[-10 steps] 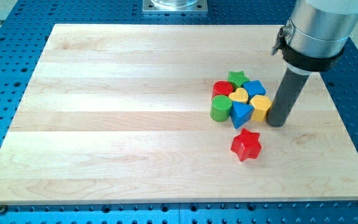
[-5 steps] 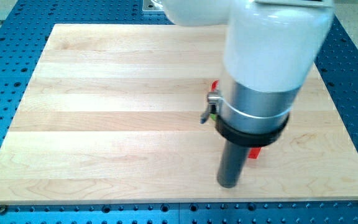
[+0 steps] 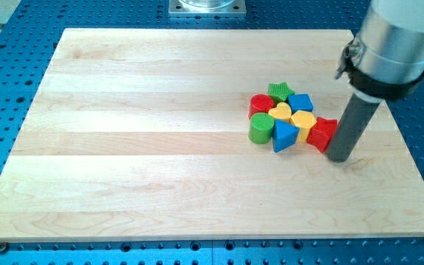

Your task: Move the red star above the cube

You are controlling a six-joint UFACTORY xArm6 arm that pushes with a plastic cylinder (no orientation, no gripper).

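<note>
Pale wooden board [image 3: 160,132] fills the view, lying on a blue perforated table [image 3: 6,44]; a grey metal mount [image 3: 207,7] shows at the view's top edge.

We have no gripper on this rig, so nothing opens or closes: the arm ends in a straight dark rod below a silver housing [image 3: 396,37] with a black collar. My tip [image 3: 339,157] rests on the board at the view's right of the block cluster, holding nothing.

Red star [image 3: 322,133]: bright red, ridged sides, points partly hidden by the rod. It lies just to the view's left of my tip, touching or very nearly touching the rod, and presses against the yellow hexagonal block [image 3: 303,121] on its other side.

Working outward to the view's left: blue triangle [image 3: 284,136] below the yellow heart [image 3: 280,112]; blue cube [image 3: 300,103] above the yellow hexagonal block; green star [image 3: 280,91] at the cluster's top; red cylinder [image 3: 261,105] with the green cylinder [image 3: 260,129] beneath it at the cluster's left edge. All are packed together, touching.

The red star sits below and to the view's right of the blue cube.

We can read no writing or labels anywhere.
</note>
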